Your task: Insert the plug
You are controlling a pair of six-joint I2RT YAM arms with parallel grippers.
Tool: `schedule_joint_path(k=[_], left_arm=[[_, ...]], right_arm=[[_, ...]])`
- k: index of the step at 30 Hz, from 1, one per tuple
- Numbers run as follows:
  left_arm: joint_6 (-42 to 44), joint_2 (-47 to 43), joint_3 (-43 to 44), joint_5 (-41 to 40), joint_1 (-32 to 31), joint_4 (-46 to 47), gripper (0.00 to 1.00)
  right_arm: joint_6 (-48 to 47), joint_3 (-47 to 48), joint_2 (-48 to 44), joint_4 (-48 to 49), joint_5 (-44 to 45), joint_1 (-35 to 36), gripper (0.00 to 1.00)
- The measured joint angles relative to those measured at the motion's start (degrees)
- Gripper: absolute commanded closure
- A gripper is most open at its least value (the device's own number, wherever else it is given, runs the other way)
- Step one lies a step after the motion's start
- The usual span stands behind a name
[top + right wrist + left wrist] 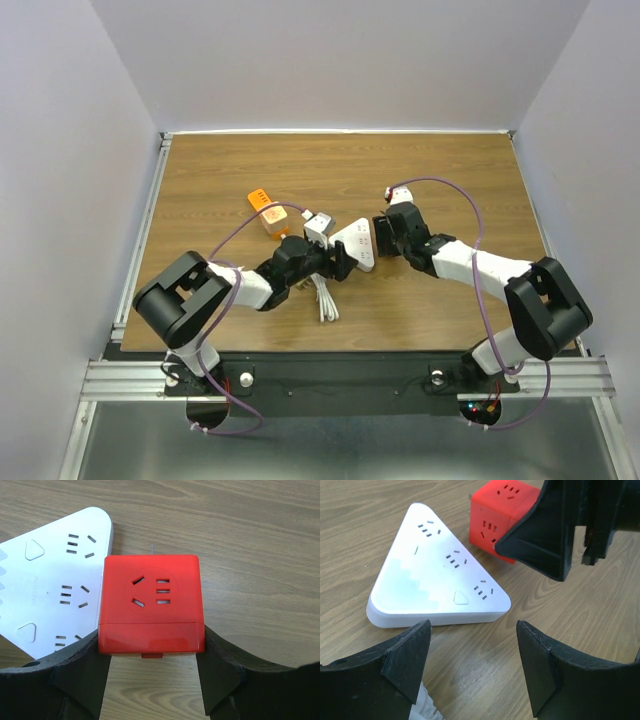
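Note:
A white triangular power strip (pixel 356 245) lies flat on the wooden table, also in the left wrist view (pixel 437 580) and the right wrist view (pixel 55 580). My right gripper (pixel 152 650) is shut on a red cube plug adapter (pixel 152 597), holding it by its two sides just beside the strip's edge. The cube (pixel 500 517) and the right gripper (pixel 560 535) show beyond the strip in the left wrist view. My left gripper (pixel 472 645) is open and empty, low over the table at the strip's near edge. In the top view the two grippers (pixel 340 262) (pixel 387 235) flank the strip.
An orange adapter (pixel 266 210) lies left of the strip. A bundled white cable (pixel 325 297) lies under the left arm, its end by the left finger (pixel 422 705). White walls enclose the table.

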Motion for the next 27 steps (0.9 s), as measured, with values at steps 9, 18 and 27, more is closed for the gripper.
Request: schedule_joint_path(k=[9, 18, 27], left_arm=[[0.17, 1.81, 0.79, -1.14, -0.02, -0.85, 0.2], [1.16, 4.59, 3.65, -3.91, 1.88, -2.4, 0.19], [1.9, 6.93, 3.98, -6.86, 4.2, -3.19, 0.17]], right_arm=[[0.11, 0.0, 0.26, 0.66, -3.02, 0.0, 0.99], [0.44, -3.23, 0.46, 2.62, -6.88, 1.05, 0.99], [0.24, -4.52, 0.42, 5.77, -11.93, 5.11, 0.99]])
